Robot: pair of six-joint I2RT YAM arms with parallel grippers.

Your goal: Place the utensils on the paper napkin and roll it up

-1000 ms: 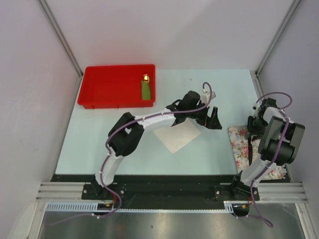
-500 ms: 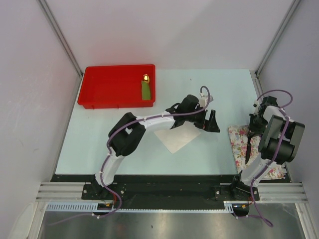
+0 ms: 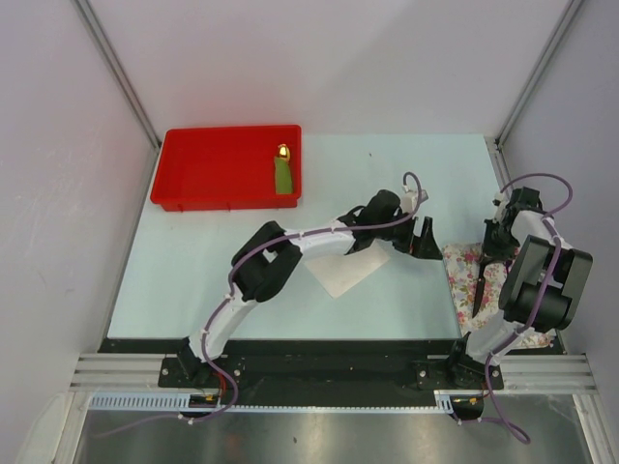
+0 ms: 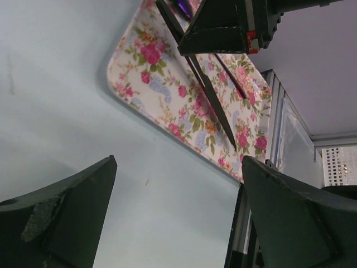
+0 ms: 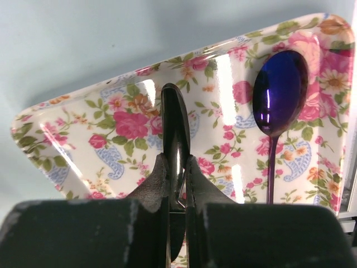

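Lying bare to the left of the wide-open, empty left gripper (image 3: 423, 242), the paper napkin (image 3: 338, 275) carries no utensil yet; the right gripper (image 5: 177, 167) pinches the knife (image 5: 174, 125) over the floral tray (image 5: 111, 125), the spoon (image 5: 277, 95) resting just beside its fingers. Rolling is not begun.

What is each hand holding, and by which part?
The right hand pinches the black knife near one end, the rest jutting out beyond it. The left hand is open and holds nothing.

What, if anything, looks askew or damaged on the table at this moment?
The paper napkin lies turned cornerwise to the table edges, partly under the left arm. One finger of the left claw shows a grey scuffed patch.
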